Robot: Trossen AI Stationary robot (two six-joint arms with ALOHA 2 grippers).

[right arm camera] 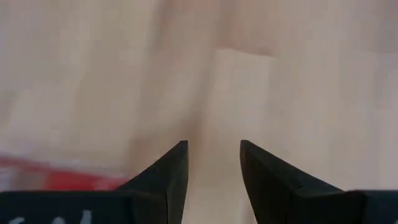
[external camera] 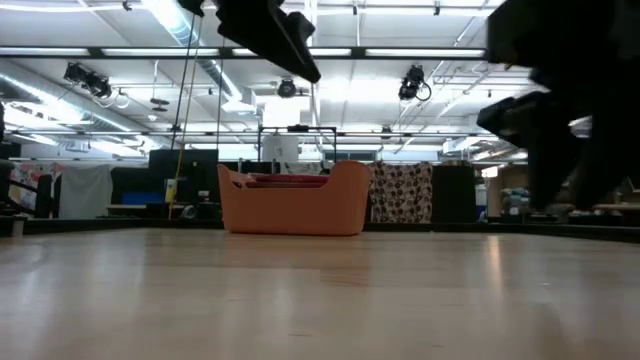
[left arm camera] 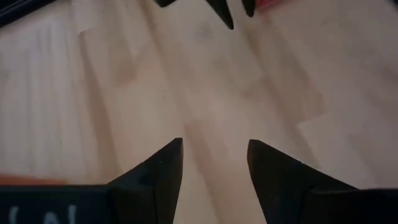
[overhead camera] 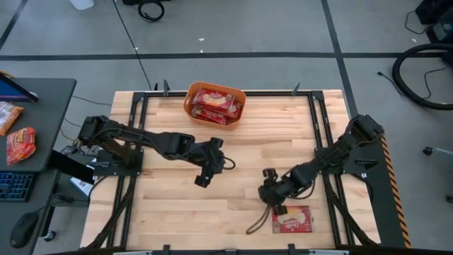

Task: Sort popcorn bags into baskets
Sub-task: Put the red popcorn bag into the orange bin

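Note:
The orange basket (overhead camera: 216, 104) stands at the middle of the table's far edge and shows in the low view too (external camera: 295, 200). Several red popcorn bags (overhead camera: 216, 103) lie stacked inside it. One more popcorn bag (overhead camera: 291, 219) lies flat on the wood near the near right corner; its red edge shows in the right wrist view (right arm camera: 62, 175). My right gripper (overhead camera: 274, 200) (right arm camera: 213, 149) hovers open just beside that bag's far left corner. My left gripper (overhead camera: 202, 180) (left arm camera: 214, 149) hangs open over bare wood at the table's middle.
Black frame rails (overhead camera: 320, 127) run along the table's left, right and far sides. A side desk (overhead camera: 35, 120) left of the table carries orange-red snack packets (overhead camera: 20, 145) and a keyboard. Bare wood (overhead camera: 177, 212) lies between the two grippers and toward the near left.

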